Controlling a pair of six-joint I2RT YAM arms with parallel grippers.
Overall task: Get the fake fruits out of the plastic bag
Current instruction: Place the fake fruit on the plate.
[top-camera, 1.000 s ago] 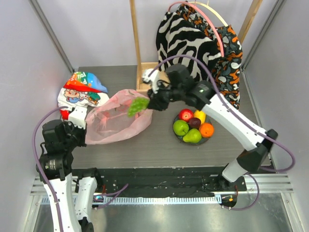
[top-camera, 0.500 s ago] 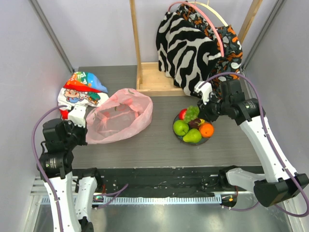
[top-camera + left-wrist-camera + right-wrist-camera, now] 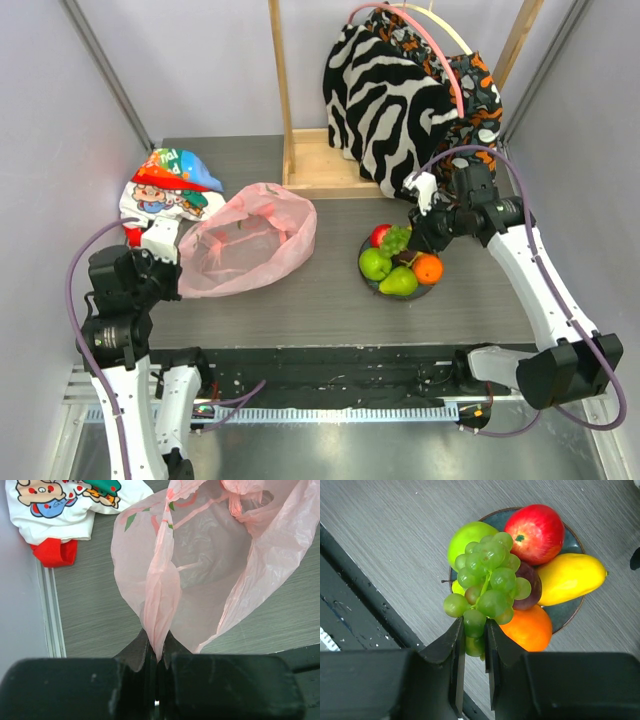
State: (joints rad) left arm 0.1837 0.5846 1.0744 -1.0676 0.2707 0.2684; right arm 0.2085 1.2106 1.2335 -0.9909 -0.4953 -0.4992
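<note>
Six fruits, seemingly, crowd the plate under grapes.

No words, numbers, brand names or signs can be read anywhere in these views. The white cartoon bag at the far left carries bright printed pictures, and a few marks near its top edge may be letters, but they are too small and blurred to make out. The pink bag beside it shows only small green and red printed shapes, no legible writing.
</note>
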